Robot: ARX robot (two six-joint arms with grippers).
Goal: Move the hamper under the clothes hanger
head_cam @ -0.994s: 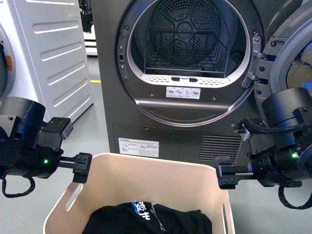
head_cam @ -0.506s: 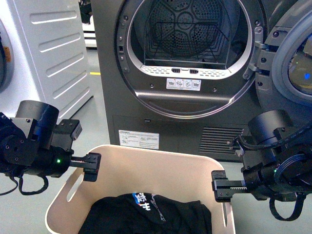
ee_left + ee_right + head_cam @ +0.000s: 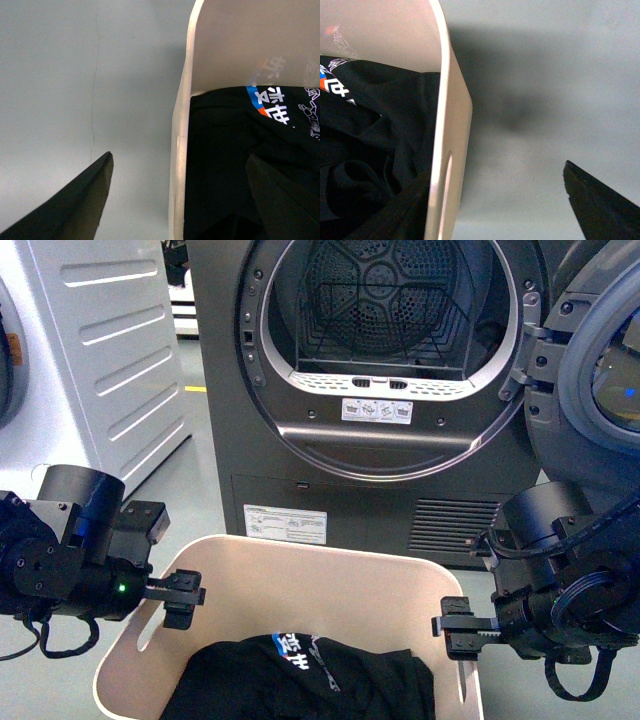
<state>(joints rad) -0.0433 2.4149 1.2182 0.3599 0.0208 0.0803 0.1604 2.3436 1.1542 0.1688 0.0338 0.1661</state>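
Front view: left end effector (image 3: 183, 600) and right end effector (image 3: 457, 631) wide, astride hamper (image 3: 330, 590) walls.

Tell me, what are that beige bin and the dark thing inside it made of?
The hamper looks like smooth, matte beige plastic: thin moulded walls, rounded corners, cut slot handles. The black garment inside seems soft fabric, creased, with a printed logo.

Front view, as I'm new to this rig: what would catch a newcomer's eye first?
The grey dryer fills the background, its round drum opening uncovered. Low in front sits the beige hamper holding a black garment with white lettering. The left gripper and the right gripper are open, each astride one of the hamper's side walls.
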